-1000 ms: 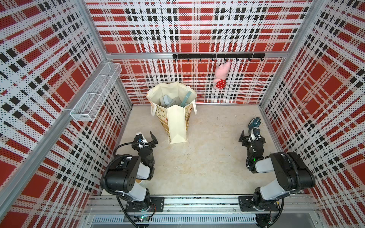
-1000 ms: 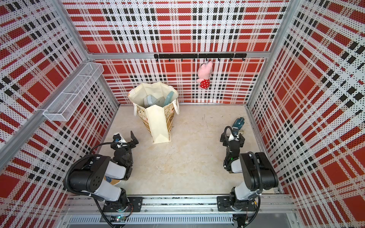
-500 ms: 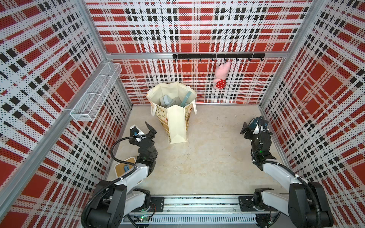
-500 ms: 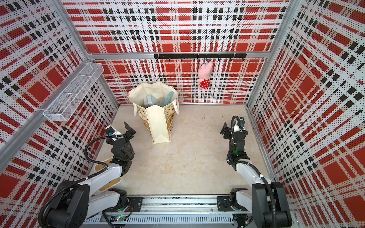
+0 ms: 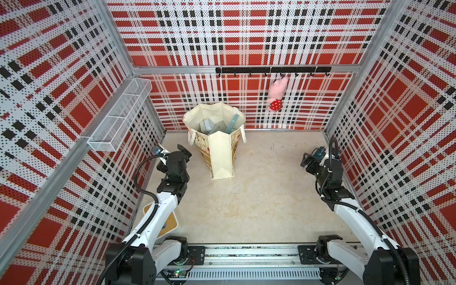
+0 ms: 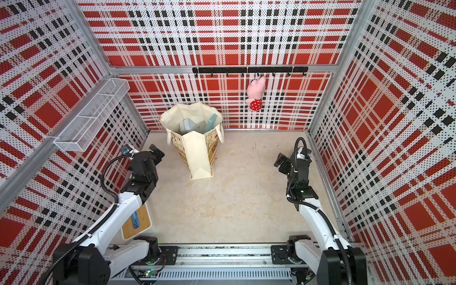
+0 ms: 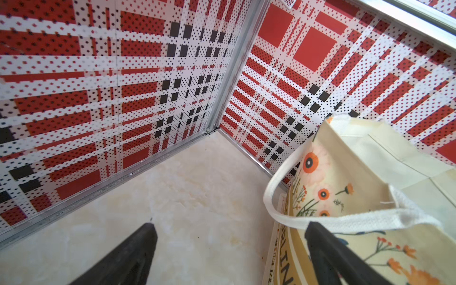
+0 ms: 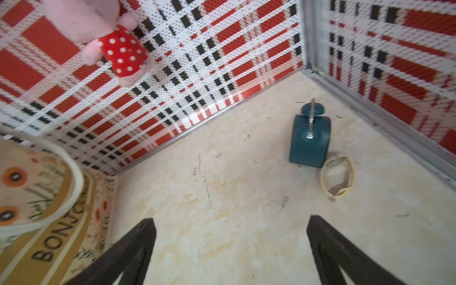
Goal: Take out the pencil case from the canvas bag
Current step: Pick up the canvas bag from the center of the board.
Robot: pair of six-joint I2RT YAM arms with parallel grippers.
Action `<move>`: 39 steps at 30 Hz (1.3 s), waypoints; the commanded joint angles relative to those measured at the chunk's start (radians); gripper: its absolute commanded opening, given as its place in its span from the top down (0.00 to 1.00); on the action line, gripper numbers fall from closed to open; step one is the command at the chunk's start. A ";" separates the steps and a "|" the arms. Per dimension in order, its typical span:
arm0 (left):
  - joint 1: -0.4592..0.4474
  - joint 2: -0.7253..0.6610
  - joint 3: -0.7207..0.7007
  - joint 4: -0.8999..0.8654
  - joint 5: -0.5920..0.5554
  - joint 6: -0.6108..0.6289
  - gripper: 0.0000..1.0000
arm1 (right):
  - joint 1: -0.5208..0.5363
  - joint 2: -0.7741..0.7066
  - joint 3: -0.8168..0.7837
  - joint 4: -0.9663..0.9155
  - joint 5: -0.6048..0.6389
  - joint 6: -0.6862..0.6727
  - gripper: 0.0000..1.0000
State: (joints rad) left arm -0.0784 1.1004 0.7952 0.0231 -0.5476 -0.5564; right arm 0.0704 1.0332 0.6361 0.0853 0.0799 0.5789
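Currently, the left pincer [image 7: 230, 225] is hovering, spread wide, just beside the upright canvas bag [image 5: 220, 158]; the right pincer [image 8: 230, 219], equally wide, is hanging well apart from it.

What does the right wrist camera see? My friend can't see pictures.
The open right gripper hovers over bare beige table, holding nothing. Beyond it a small teal object stands near the corner, a pink plush toy in a red dotted dress hangs on the plaid wall, and part of the flowered canvas bag shows.
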 commanded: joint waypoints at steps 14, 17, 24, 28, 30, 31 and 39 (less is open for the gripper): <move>0.152 0.403 0.723 -0.420 0.450 0.019 0.02 | 0.451 0.356 0.550 -0.288 -0.002 -0.061 0.00; 0.147 0.527 0.895 -0.518 0.453 0.019 0.02 | 0.490 0.398 0.613 -0.318 0.024 -0.070 0.00; 0.103 0.801 1.265 -0.763 0.333 0.058 0.00 | 0.500 0.424 0.644 -0.356 0.027 -0.073 0.00; 0.105 0.921 1.415 -0.848 0.315 0.056 0.01 | 0.500 0.421 0.649 -0.383 0.033 -0.075 0.00; 0.107 0.970 1.491 -0.892 0.307 0.059 0.02 | 0.501 0.421 0.655 -0.395 0.038 -0.076 0.00; 0.107 0.993 1.521 -0.907 0.305 0.063 0.01 | 0.500 0.421 0.657 -0.402 0.039 -0.078 0.00; 0.115 1.088 1.618 -0.948 0.371 0.076 0.18 | 0.500 0.434 0.674 -0.428 0.041 -0.069 0.00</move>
State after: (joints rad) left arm 0.0330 2.1559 2.3802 -0.8650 -0.2008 -0.5034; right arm 0.5694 1.4582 1.2808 -0.3161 0.1097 0.5133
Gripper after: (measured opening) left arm 0.829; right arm 0.998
